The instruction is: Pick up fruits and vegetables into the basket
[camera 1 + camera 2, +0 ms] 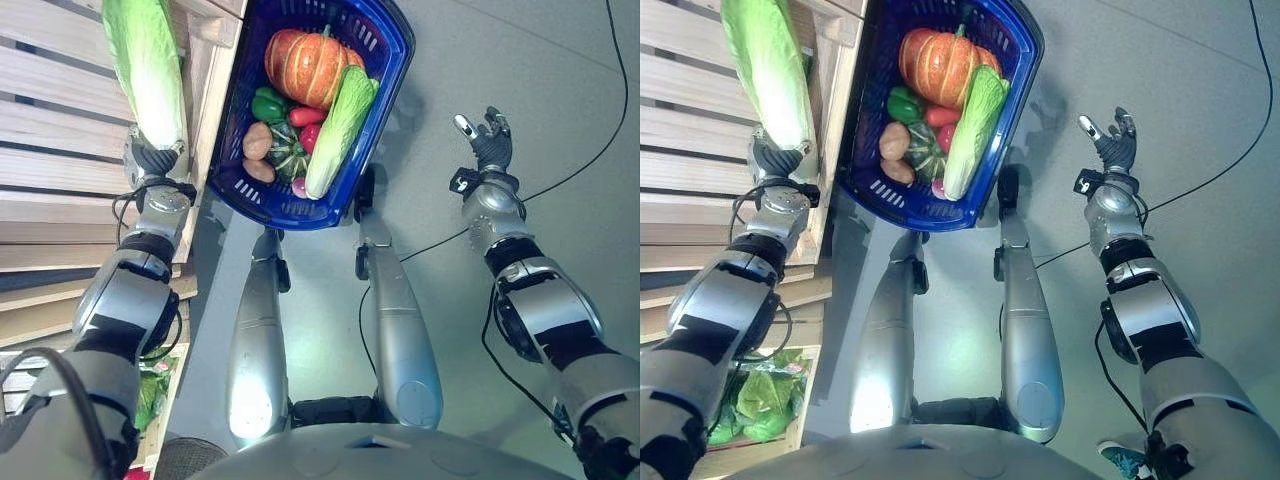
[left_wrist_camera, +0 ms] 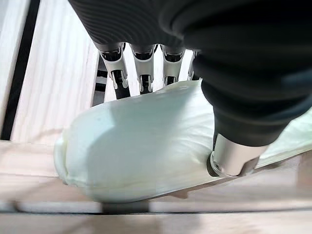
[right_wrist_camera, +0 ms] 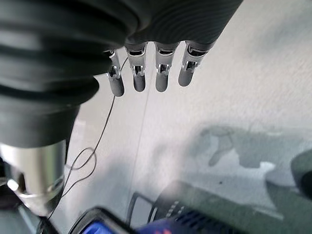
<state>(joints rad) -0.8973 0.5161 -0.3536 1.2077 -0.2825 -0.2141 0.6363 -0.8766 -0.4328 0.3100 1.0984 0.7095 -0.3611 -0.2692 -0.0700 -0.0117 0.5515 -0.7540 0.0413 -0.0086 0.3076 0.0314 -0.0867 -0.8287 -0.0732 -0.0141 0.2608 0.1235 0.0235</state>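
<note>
A long pale-green napa cabbage (image 1: 145, 65) lies above the wooden slats at the left, and my left hand (image 1: 150, 160) is shut on its lower end. In the left wrist view its fingers (image 2: 144, 73) curl over the cabbage (image 2: 146, 156) with the thumb pressed on the near side. The blue basket (image 1: 265, 210) hangs in the middle, just right of that hand. It holds an orange pumpkin (image 1: 305, 65), a second cabbage (image 1: 338, 130), a green pepper (image 1: 268, 103), a red pepper (image 1: 305, 116), a potato (image 1: 257, 141) and a dark striped squash (image 1: 286, 152). My right hand (image 1: 490, 145) is out at the right over the grey floor, open and holding nothing.
A wooden slatted shelf (image 1: 50, 150) runs along the left, its edge touching the basket's side. A crate of leafy greens (image 1: 760, 400) sits lower left. Grey floor (image 1: 560, 80) spreads out to the right of the basket.
</note>
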